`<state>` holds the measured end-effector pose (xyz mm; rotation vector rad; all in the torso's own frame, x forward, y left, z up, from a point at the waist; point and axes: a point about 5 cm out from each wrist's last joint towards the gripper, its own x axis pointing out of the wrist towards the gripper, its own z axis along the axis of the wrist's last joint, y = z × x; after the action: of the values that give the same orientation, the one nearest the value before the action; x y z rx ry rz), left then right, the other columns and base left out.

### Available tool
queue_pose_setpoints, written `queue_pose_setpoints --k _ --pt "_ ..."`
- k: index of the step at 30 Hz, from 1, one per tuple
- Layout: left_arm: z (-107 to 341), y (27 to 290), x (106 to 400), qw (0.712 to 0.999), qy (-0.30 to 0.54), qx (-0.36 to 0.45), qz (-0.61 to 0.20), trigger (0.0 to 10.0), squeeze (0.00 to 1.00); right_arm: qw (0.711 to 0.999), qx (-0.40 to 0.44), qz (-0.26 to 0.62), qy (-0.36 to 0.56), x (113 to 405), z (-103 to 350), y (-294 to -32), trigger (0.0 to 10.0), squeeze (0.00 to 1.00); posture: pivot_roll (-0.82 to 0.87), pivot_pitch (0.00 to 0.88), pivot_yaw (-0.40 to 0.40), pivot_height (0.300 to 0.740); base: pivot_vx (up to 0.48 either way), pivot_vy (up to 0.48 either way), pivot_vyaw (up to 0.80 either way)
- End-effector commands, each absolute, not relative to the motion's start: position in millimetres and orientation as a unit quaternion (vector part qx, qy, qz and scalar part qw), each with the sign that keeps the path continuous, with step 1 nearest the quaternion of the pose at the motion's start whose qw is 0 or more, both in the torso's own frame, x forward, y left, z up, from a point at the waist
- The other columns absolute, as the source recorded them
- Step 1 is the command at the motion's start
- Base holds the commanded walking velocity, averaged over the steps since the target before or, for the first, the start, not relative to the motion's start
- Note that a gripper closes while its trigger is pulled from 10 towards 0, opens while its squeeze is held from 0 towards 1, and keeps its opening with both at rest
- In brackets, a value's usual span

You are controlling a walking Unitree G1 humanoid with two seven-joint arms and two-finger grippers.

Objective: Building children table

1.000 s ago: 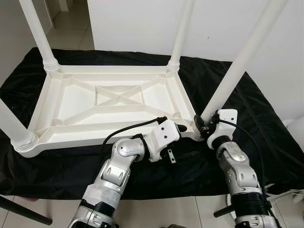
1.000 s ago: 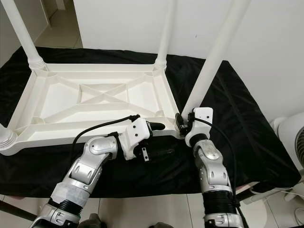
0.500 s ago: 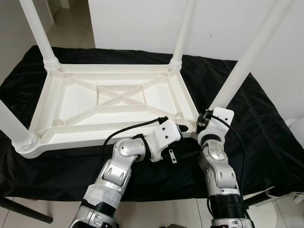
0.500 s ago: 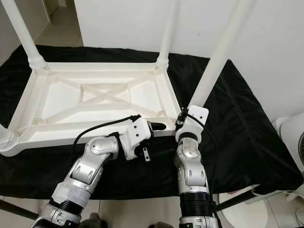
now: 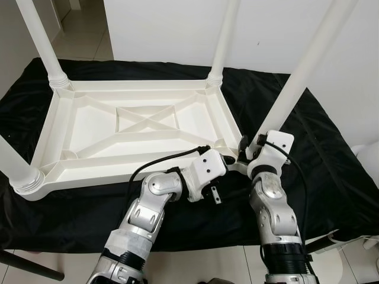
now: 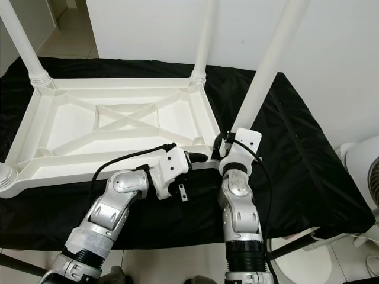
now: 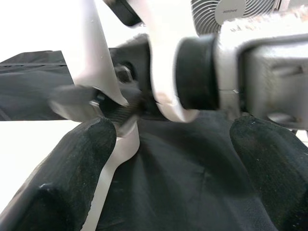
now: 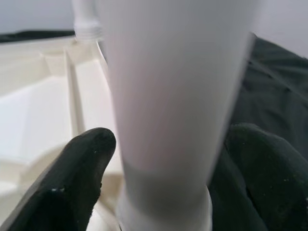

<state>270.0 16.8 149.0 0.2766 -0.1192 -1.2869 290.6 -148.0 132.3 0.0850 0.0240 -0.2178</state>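
Since a second ago, the right gripper point(image 5: 247, 149) had swung in from the 4 o'clock side of the near-right leg point(image 5: 296, 83) to sit square against its foot, and that leg leaned less steeply. Its two fingers point(image 8: 82, 168) stood either side of the leg's base, spread about as wide as the tube; whether they pressed on it could not be told. The left gripper point(image 5: 228, 160) stayed where it was, at the tabletop's near edge just at 8 o'clock of the right gripper, fingers point(image 7: 67, 178) parted with nothing between them and a strip of white rim beside one.

The tabletop point(image 5: 89, 127) lay upside down on a black cloth point(image 5: 331, 154), ribs and a crossed brace facing up. Four white legs rose from its corners: far-left point(image 5: 38, 41) at 11 o'clock, far-right point(image 5: 222, 41) at 12, near-left point(image 5: 15, 160) at 9, and the near-right one tilting toward 1 o'clock. A white fan point(image 6: 364, 177) stood on the floor at 4 o'clock
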Motion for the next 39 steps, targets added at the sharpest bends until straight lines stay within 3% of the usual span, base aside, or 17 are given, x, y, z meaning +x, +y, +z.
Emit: queue_pose_setpoints --k 1,5,6,7,18,29,30,31,32,34,35,39 --pt "148 17 276 0.836 -0.064 0.124 -0.531 10.0 0.00 0.993 0.048 -0.106 0.022 287 128 -148 10.0 1.00 0.00 0.000 -0.080 0.740 0.000 0.000 0.00" --pt "149 17 276 0.836 -0.065 0.125 -0.530 10.0 0.00 0.996 0.032 -0.085 0.022 283 125 -156 10.0 1.00 0.00 0.000 -0.080 0.740 0.000 0.000 0.00" --pt "149 17 276 0.836 -0.066 0.127 -0.530 10.0 0.00 0.998 0.025 -0.062 0.020 281 124 -162 10.0 0.33 0.00 0.000 -0.078 0.740 0.000 0.000 0.00" --pt "149 17 276 0.836 -0.067 0.127 -0.530 10.0 0.00 0.999 0.021 -0.043 0.021 280 123 -168 10.0 0.00 0.00 0.000 -0.078 0.740 0.000 0.000 0.00" --pt "150 17 277 0.832 -0.071 0.131 -0.534 10.0 0.00 0.997 -0.051 0.065 0.000 287 131 -199 10.0 0.00 0.00 0.000 -0.067 0.740 0.000 0.000 0.00" --pt "153 15 277 0.829 -0.077 0.134 -0.538 10.0 0.00 0.974 -0.100 0.203 0.021 311 129 -194 10.0 0.00 0.02 0.000 -0.070 0.740 0.000 0.000 0.00" --pt "153 16 277 0.829 -0.077 0.134 -0.537 10.0 0.00 0.971 -0.100 0.215 0.025 313 127 -193 7.0 0.00 0.02 0.000 -0.071 0.740 0.000 0.000 0.00" --pt "153 16 277 0.830 -0.077 0.134 -0.536 10.0 0.00 0.969 -0.101 0.222 0.026 314 126 -193 7.0 0.00 0.03 0.000 -0.072 0.740 0.000 0.000 0.00" --pt "153 16 277 0.830 -0.077 0.134 -0.536 10.0 0.00 0.967 -0.102 0.231 0.030 315 124 -191 1.5 0.00 0.03 0.000 -0.073 0.740 0.000 0.000 0.00" --pt "153 16 277 0.830 -0.077 0.134 -0.535 10.0 0.00 0.965 -0.102 0.238 0.031 316 123 -191 1.5 0.00 0.03 0.000 -0.073 0.740 0.000 0.000 0.00" --pt "153 16 276 0.831 -0.077 0.134 -0.535 10.0 0.00 0.964 -0.099 0.246 0.035 317 121 -190 0.0 0.00 0.03 0.000 -0.075 0.740 0.000 0.000 0.00" --pt "153 16 276 0.831 -0.078 0.134 -0.534 10.0 0.00 0.960 -0.102 0.259 0.041 317 117 -191 0.0 0.00 0.03 0.000 -0.078 0.740 0.000 0.000 0.00"
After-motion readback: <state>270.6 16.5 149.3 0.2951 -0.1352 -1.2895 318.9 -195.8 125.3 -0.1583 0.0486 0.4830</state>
